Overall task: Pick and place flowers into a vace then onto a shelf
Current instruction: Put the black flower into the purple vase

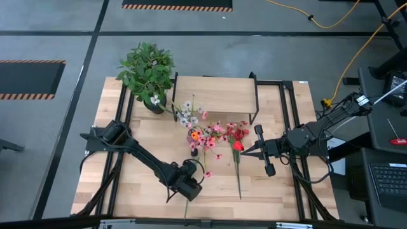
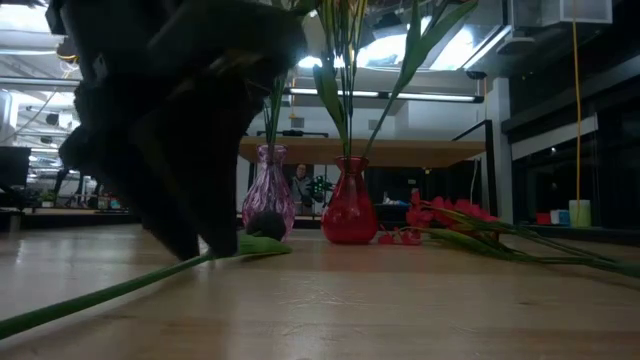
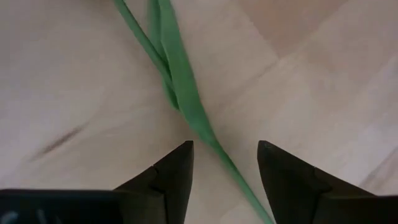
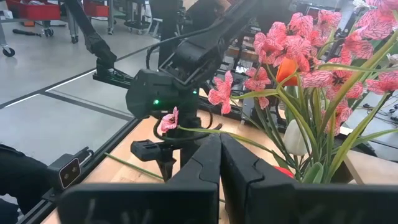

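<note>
We have left hand point(image 3: 224, 171) low over worktop point(image 1: 280, 184) near front edge, fingers spread astride loose green stem point(image 3: 186, 106), ready to pinch. Right hand point(image 4: 219, 165) pressed together, empty, waits beside flowers point(image 1: 213, 135) before shelf point(image 1: 216, 92).

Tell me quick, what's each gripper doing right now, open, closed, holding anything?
Left gripper: open, fingers straddling a green flower stem lying on the table, not gripping it.
Right gripper: closed, holding nothing, near the flowers.
</note>
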Tool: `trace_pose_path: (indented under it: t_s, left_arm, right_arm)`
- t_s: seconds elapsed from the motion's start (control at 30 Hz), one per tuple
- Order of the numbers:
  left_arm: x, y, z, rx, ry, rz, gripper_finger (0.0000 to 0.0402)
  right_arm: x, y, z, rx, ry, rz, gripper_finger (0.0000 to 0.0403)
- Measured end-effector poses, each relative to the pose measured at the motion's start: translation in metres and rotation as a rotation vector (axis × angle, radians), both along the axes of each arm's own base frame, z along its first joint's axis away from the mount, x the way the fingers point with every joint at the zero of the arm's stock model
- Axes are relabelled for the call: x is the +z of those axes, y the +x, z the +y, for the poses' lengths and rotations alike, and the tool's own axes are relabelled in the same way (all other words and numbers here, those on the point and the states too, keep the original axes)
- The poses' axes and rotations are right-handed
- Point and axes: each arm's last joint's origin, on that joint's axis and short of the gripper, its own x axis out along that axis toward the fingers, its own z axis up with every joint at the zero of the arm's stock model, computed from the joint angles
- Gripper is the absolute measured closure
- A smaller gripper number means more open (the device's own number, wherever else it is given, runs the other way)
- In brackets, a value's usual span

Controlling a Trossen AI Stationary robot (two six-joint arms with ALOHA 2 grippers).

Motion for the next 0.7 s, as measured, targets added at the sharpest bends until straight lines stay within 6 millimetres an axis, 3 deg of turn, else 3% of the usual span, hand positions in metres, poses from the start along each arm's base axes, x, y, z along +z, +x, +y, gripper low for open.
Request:
trace_pose_path:
  t_s: [0.27,0.6,0.7]
  left_arm:
    - [-0.003,-0.002,-0.001,-0.016,-0.040,0.055,0.0257]
    - [-0.003,-0.009,0.002,-0.121,0.011,0.140,0.0383]
    - [0.002,-0.016,0.005,-0.142,0.033,0.190,0.0394]
  right_arm:
    - [0.000,0.000,0.000,0.000,0.000,0.000,0.0396]
    - [0.000,0.000,0.000,0.000,0.000,0.000,0.0396]
    - [0.000,0.000,0.000,0.000,0.000,0.000,0.0396]
